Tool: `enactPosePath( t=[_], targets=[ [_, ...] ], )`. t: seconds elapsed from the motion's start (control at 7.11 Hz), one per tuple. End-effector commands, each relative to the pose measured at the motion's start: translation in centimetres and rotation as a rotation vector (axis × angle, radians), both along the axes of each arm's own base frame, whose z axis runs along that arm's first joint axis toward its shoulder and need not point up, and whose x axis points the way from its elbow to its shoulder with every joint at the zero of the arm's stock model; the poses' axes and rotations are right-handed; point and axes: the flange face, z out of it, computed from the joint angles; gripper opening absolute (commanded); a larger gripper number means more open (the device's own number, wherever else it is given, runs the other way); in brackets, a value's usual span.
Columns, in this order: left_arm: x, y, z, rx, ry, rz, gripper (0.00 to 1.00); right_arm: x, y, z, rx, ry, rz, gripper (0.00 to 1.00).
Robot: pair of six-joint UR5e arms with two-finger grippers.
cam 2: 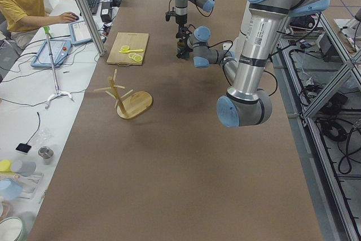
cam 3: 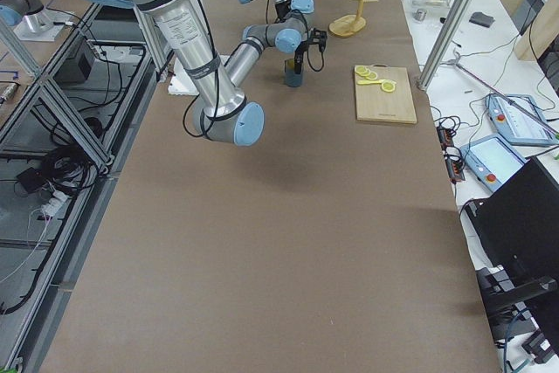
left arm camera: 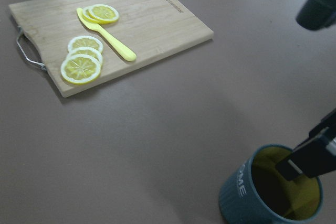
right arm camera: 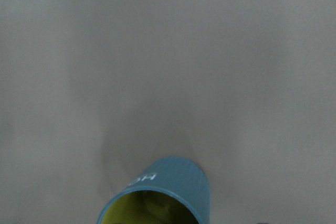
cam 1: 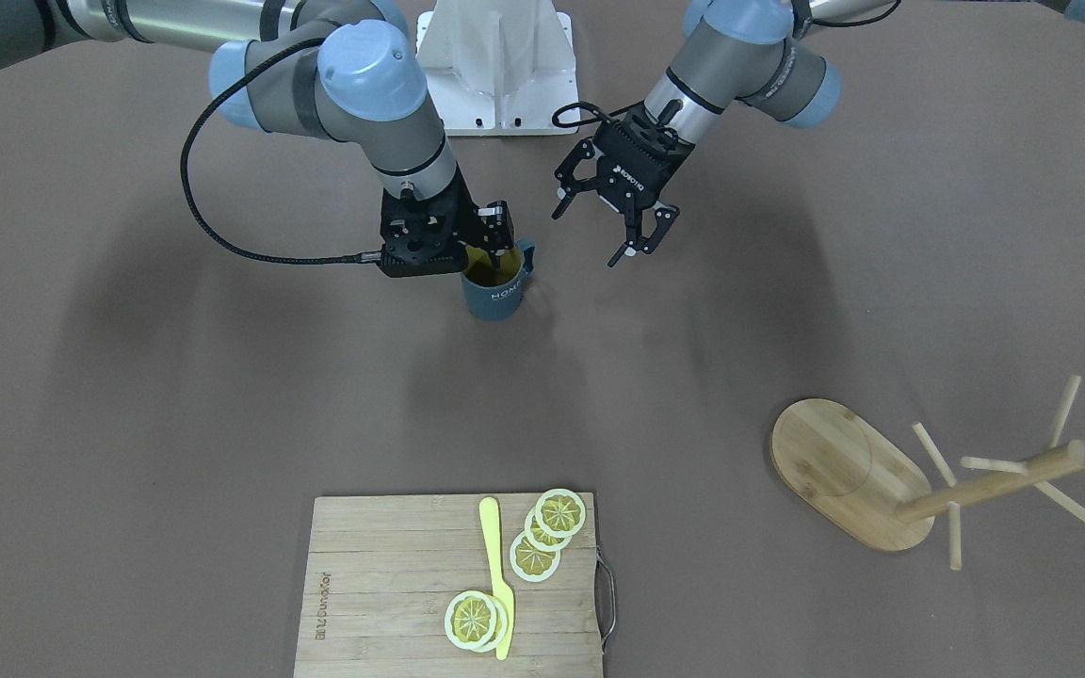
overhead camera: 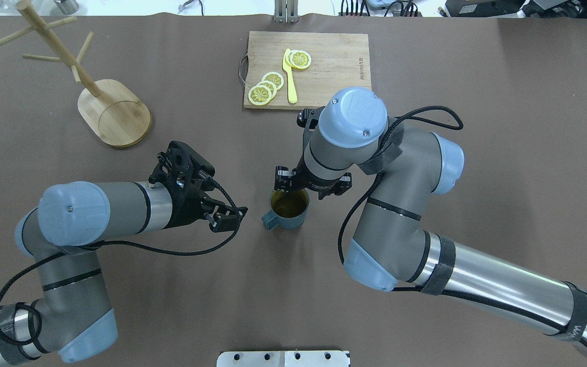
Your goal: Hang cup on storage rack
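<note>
A wide brown surface (cam 1: 222,395) is seen, and near its middle the cup (cam 1: 495,290) is placed upright. Its loop handle (overhead camera: 269,220) is turned toward the robot and toward the left side, and the pale lettering is turned to the far side.

The right arm (overhead camera: 400,204) is stretched in from the right and bent strongly at the elbow, so that the wrist is pointed straight down over the cup. The right gripper (cam 1: 495,247) is held open just above the cup. One finger (left arm camera: 312,157) is above the cup. The rim is not clamped.

The left arm (overhead camera: 120,206) is kept low, with the forearm almost level. The left gripper (cam 1: 590,235) is tilted toward the cup, just beside it but apart from it. Its fingers are spread wide and nothing is held between them.

The storage rack (cam 1: 995,485) is set upright near the far edge on the robot's left, well apart from the cup. A cutting board (cam 1: 392,584) is laid at the far edge in the middle. On it, lemon slices (cam 1: 557,513) and a yellow knife (cam 1: 497,574) are found.
</note>
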Motion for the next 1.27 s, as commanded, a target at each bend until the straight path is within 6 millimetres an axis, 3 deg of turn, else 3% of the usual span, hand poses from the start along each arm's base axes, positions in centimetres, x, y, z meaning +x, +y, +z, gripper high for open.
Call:
enactPosePath(
  t=[0.0,0.14,0.28,0.84,1.12],
  targets=[
    [3.9,2.5,0.2,0.006,-0.019,0.021,0.96,5.7,-4.2,1.6,-0.035,-0.024,0.007,1.0],
    [5.5,3.5,0.7,0.012,-0.036,0.005,0.95,7.8,-5.5,4.3,-0.016,-0.005,-0.008,1.0],
    [5.7,3.7,0.5,0.022,-0.022,-0.01,0.95,9.2,-6.1,6.7,0.004,0.013,-0.03,1.0],
    [6.9,3.2,3.5,0.179,0.11,-0.156,0.95,9.6,-6.4,7.1,0.017,0.019,-0.026,1.0],
    [8.4,4.7,5.0,0.201,0.115,-0.206,0.94,9.7,-6.5,7.3,0.015,0.023,-0.022,1.0]
  ],
)
